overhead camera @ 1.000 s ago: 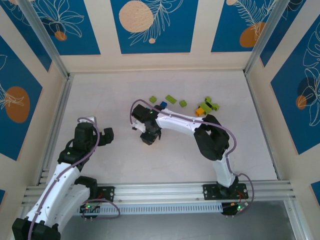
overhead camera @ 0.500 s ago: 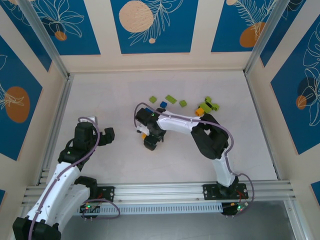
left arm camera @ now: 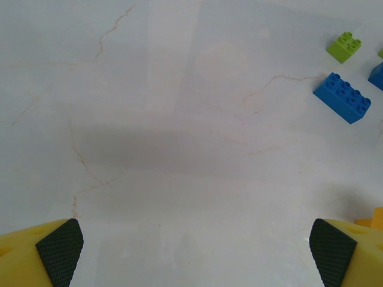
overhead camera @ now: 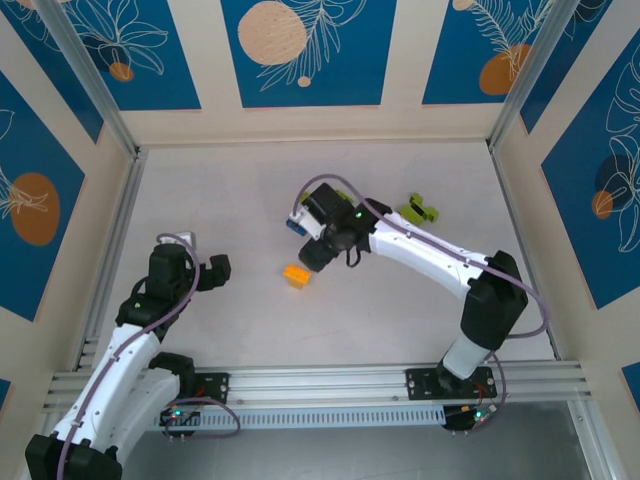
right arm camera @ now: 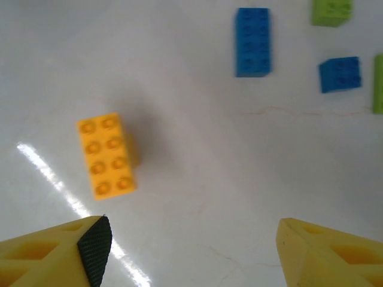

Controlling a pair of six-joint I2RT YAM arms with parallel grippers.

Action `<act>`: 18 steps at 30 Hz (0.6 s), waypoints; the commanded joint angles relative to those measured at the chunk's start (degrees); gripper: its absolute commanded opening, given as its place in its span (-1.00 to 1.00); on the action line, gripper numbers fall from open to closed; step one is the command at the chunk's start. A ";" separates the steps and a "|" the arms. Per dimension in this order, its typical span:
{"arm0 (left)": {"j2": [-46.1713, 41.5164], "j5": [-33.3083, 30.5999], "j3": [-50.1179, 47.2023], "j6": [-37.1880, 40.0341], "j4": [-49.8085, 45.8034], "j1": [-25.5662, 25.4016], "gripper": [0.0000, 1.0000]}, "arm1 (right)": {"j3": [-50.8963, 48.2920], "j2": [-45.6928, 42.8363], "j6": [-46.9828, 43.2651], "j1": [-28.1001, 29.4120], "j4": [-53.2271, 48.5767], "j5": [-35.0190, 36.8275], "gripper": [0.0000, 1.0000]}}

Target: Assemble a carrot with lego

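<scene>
Right hand (right arm camera: 191, 257) has lifted off orange brick (right arm camera: 106, 155), jaws wide, empty.

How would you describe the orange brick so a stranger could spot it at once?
On the white table, look near the middle, just beside the right claw. The orange brick lies there alone, studs up, two by four. Its nearest neighbours, the blue bricks and a green brick farther back, differ in colour.

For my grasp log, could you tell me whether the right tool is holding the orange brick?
No, the orange brick lies on the table, apart from the open right tool.
</scene>
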 commanded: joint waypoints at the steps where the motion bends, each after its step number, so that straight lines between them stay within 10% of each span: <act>1: -0.61 1.25 -0.04 0.30 0.83 0.93 1.00 | 5.30 7.46 -0.99 -3.94 0.84 -1.37 0.49; 18: 0.01 1.09 0.00 0.67 1.30 1.12 1.00 | 45.91 42.66 -7.72 -8.88 -10.69 -13.82 0.41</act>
